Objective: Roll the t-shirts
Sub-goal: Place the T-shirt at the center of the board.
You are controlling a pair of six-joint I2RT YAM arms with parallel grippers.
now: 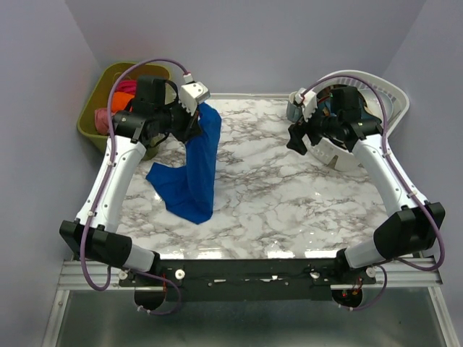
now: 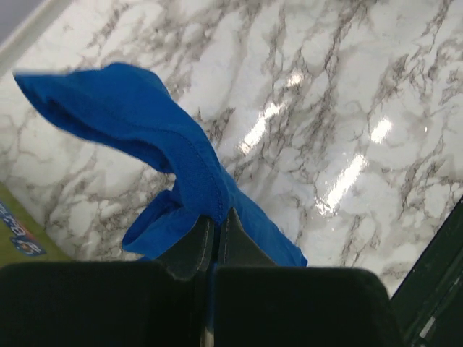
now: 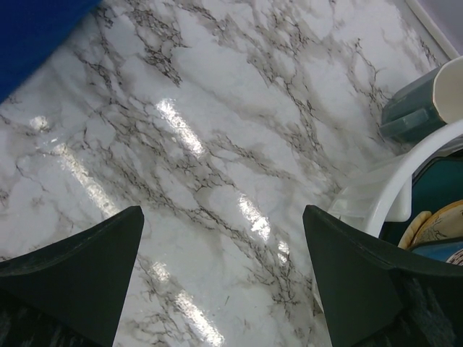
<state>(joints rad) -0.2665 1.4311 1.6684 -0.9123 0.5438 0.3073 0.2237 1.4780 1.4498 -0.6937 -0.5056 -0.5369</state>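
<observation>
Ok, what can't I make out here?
- Royal-blue cloth t-shirt: bunched, hanging from the left fingers; its own folds hide front and sleeves in every view.
- Olive-green plastic bin: top view, left arm covers most contents.
- White plastic basket: right arm covers it; right wrist view crops it.

The table (image 1: 289,195) has a glossy white marble-pattern top with grey veining. The lower end of the royal-blue t-shirt (image 1: 189,189) lies crumpled on the top near the left edge. The rest of the cloth rises clear of the surface. A white laundry basket (image 1: 394,92) overlaps the far right corner.
</observation>
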